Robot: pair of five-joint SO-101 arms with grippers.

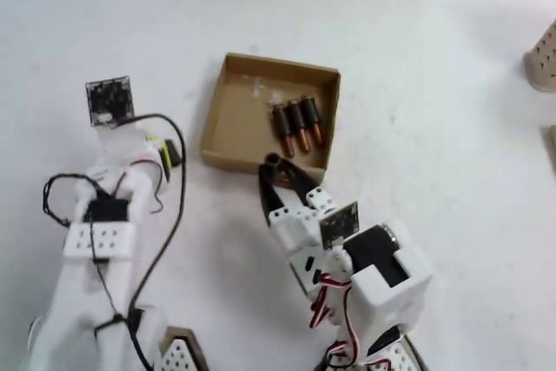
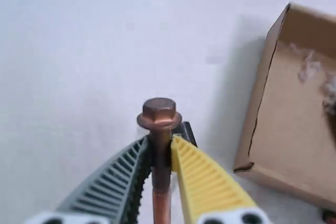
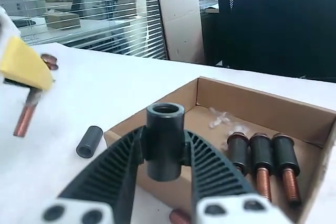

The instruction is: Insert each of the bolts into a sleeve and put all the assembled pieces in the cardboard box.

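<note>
Presently the left claw [image 2: 160,148], one grey finger and one yellow, is pinching a copper-coloured hex-head bolt [image 2: 159,115] by its shank. The bolt's head points away from the wrist, above the white counter [image 2: 79,51] and near a corner of the open brown cardboard box [image 2: 294,129]. The right claw [image 3: 165,148], with black ribbed fingers, is clamped on a dark cylindrical sleeve [image 3: 165,121], one open end showing, at the box's near wall. Inside the box lie three assembled pieces [image 3: 261,156], dark sleeves with copper shanks sticking out. They are side by side and touching, close to one wall. A second dark sleeve [image 3: 89,141] lies loose on the counter just outside the box. In the high view the box [image 1: 230,119] sits ahead of and between the two arms.
</note>
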